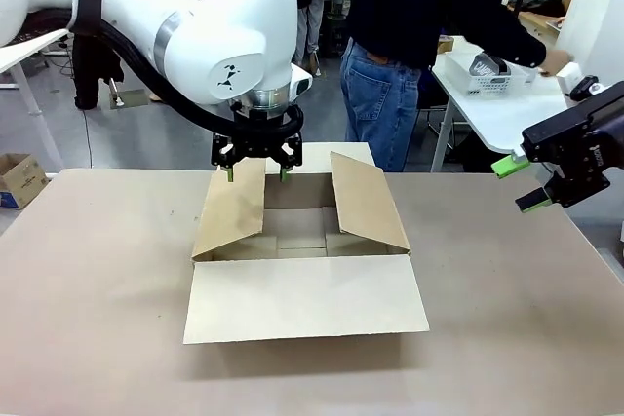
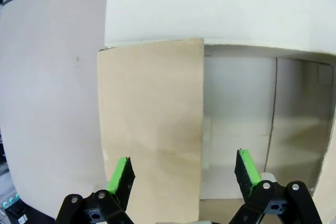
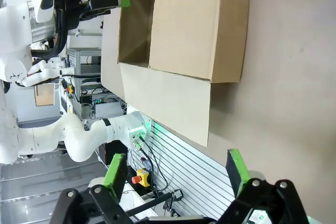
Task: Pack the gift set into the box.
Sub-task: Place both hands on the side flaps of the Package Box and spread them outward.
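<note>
The box point(image 1: 302, 241) lies open in the middle of the table, its near flap sticking out above the tabletop and its two side flaps leaning inward. My left gripper point(image 1: 255, 170) hangs open just above the far end of the left flap point(image 2: 149, 129), with nothing held between its jaws point(image 2: 183, 174). My right gripper point(image 1: 522, 182) is open in the air at the table's right side, well away from the box point(image 3: 194, 24), and its jaws point(image 3: 176, 171) are empty. The gift set's white basket point(image 1: 485, 75) stands on a white side table behind, by the person's hand point(image 1: 556, 60).
A person stands at the far side, turned toward the white side table point(image 1: 507, 114). A small brown carton point(image 1: 19, 177) sits on the floor at the far left. The brown tabletop point(image 1: 97, 319) spreads wide to either side of the box.
</note>
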`<state>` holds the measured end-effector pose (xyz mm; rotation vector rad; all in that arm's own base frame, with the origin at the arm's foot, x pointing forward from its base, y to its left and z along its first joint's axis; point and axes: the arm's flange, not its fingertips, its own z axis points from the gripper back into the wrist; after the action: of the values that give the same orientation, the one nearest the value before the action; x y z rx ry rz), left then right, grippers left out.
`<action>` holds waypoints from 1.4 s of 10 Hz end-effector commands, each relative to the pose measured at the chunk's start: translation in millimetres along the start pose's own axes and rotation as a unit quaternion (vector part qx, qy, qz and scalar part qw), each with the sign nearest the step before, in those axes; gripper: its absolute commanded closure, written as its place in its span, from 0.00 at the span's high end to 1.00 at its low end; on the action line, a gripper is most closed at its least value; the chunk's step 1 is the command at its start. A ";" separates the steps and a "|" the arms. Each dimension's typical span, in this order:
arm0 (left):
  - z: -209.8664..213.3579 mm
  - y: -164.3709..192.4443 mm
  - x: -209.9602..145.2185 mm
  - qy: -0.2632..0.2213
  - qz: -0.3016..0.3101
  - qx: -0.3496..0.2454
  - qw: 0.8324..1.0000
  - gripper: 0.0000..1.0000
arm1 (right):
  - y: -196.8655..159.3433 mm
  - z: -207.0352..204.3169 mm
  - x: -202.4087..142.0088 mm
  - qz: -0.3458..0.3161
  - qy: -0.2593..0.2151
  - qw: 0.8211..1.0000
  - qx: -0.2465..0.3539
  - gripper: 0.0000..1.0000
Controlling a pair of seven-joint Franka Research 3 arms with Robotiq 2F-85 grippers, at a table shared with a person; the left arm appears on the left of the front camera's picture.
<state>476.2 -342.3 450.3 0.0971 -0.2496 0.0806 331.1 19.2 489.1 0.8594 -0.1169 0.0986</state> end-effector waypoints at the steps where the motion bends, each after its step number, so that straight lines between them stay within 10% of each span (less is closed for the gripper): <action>1: 1.6 -2.5 -0.9 -0.005 -0.003 -0.006 1.000 1.00 | -0.3 -0.2 -2.5 0.004 0.001 1.000 0.006 1.00; 14: -4.1 0.2 -5.7 0.016 0.062 0.180 0.982 1.00 | -0.3 -0.2 -2.5 0.004 0.001 1.000 0.006 1.00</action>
<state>473.0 -344.3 441.7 0.4125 -0.1824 0.2157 330.9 18.9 489.2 0.8596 -0.1168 0.0981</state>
